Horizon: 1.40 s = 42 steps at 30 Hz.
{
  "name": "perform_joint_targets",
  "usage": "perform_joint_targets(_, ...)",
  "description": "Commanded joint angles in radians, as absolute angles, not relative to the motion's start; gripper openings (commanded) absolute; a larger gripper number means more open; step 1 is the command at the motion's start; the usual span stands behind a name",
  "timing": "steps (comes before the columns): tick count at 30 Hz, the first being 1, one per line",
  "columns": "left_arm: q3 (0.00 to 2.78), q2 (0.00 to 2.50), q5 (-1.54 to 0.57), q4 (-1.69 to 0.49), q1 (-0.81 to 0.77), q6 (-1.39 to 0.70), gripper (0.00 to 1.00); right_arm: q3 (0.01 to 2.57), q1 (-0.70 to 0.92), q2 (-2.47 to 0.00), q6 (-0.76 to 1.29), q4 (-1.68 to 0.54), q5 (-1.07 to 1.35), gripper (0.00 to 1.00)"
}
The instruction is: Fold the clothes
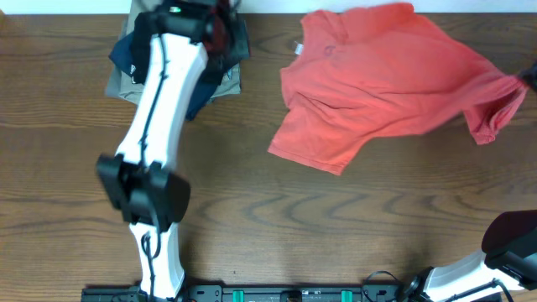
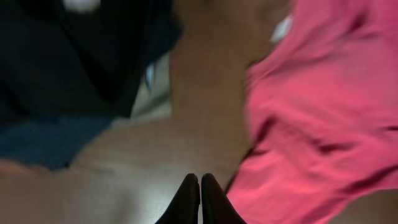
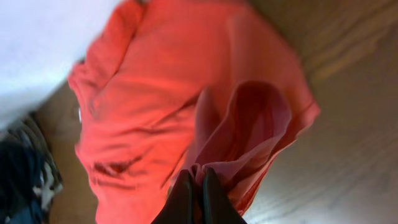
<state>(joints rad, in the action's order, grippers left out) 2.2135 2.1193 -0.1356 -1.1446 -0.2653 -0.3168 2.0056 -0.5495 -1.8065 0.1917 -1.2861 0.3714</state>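
**One-Handed Pull Risks Bunching the Shirt**

The red-orange T-shirt lies rumpled at the far side of the counter. The right gripper has its jaws clamped on the hem. The left gripper, jaws closed and empty, hangs near the dark garment pile. A one-sided pull may bunch the cloth or slip free.

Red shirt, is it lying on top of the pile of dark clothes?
No, the red shirt lies on the wooden table, apart from the pile of dark clothes.
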Motion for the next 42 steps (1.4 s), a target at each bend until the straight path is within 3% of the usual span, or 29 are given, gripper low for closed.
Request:
perform_joint_targets(1, 2.262, 2.025, -0.15, -1.182, -0.287, -0.318, 0.06, 1.985, -0.542, -1.753, 0.155, -1.28, 0.382, 0.01)
perform_joint_targets(3, 2.262, 2.025, -0.15, -1.235, -0.306, -0.318, 0.06, 1.966, -0.542, -1.753, 0.155, -1.282, 0.382, 0.03)
perform_joint_targets(7, 2.239, 2.028, -0.15, -1.34, -0.362, -0.318, 0.12, 1.953, -0.542, -1.753, 0.161, -1.288, 0.379, 0.23)
perform_joint_targets(13, 2.08, 2.03, -0.174, -1.323, -0.471, -0.318, 0.45, 1.953, -0.542, -1.753, 0.186, -1.307, 0.355, 0.24)
perform_joint_targets(15, 1.995, 2.03, -0.203, -1.261, -0.501, -0.318, 0.54, 1.953, -0.542, -1.753, 0.186, -1.322, 0.356, 0.51)
perform_joint_targets(16, 1.954, 2.03, -0.212, -1.226, -0.512, -0.318, 0.59, 1.953, -0.542, -1.753, 0.186, -1.33, 0.355, 0.71)
perform_joint_targets(18, 1.864, 2.03, -0.236, -1.147, -0.531, -0.319, 0.62, 1.953, -0.542, -1.753, 0.186, -1.354, 0.355, 0.85)
perform_joint_targets(28, 1.528, 2.032, -0.39, -0.816, -0.541, -0.319, 0.61, 1.934, -0.516, -1.753, 0.181, -1.429, 0.355, 0.86)
perform_joint_targets(31, 1.491, 2.032, -0.393, -0.784, -0.541, -0.319, 0.6, 1.909, -0.501, -1.753, 0.178, -1.428, 0.355, 0.86)
perform_joint_targets(34, 1.486, 2.033, -0.393, -0.772, -0.541, -0.319, 0.49, 1.878, -0.489, -1.753, 0.177, -1.422, 0.355, 0.85)
perform_joint_targets(42, 1.485, 2.057, -0.392, -0.735, -0.54, -0.338, 0.46, 1.779, -0.432, -1.753, 0.177, -1.391, 0.355, 0.79)
